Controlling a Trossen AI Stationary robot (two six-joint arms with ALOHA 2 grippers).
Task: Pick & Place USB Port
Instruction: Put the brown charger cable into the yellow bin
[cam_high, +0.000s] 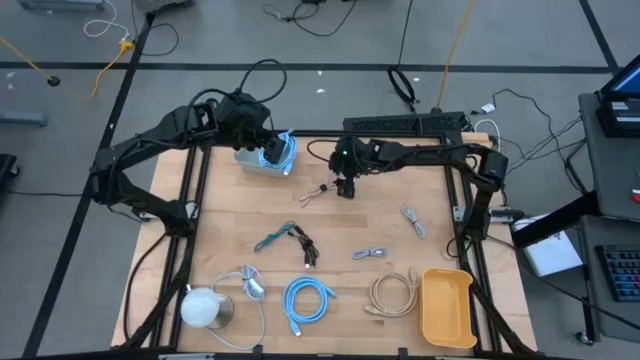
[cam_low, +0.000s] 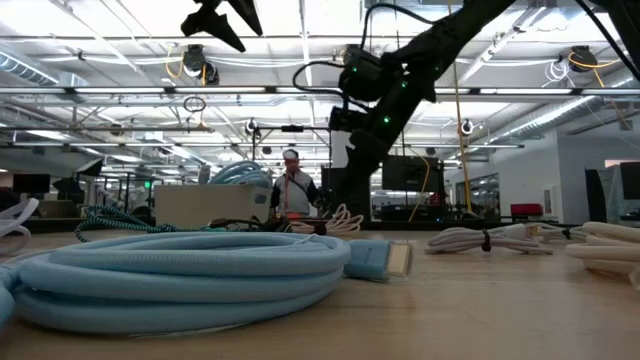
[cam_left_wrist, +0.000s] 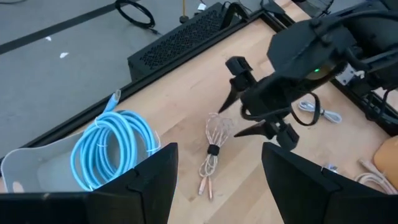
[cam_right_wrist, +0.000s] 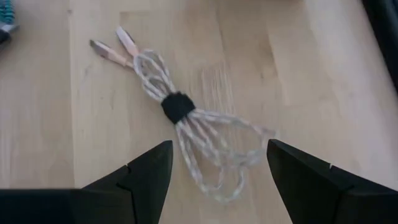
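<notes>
the right claw hovers over the back middle of the wooden tabletop, its two fingers spread wide and holding nothing. just beside it, toward the left arm, lies the clear-sheathed usb cable, coiled in a small bundle and cinched by a black tie; in the right wrist view the bundle sits on the wood between the two dark fingers, its pinkish plugs pointing away from the claw, and nothing touches it.

the left claw is at the back left of the tabletop, directly above a pale translucent bin that holds a light blue coiled cable. its fingers are parted too, and empty (the left wrist view shows the gap between them clearly).

elsewhere on the tabletop, well apart from both claws: a teal and black cable near the middle, another light blue coil at the front, a white cable and a grey one to the right, a beige coil just beside a yellow tray, and a white round object at the front left corner.
</notes>
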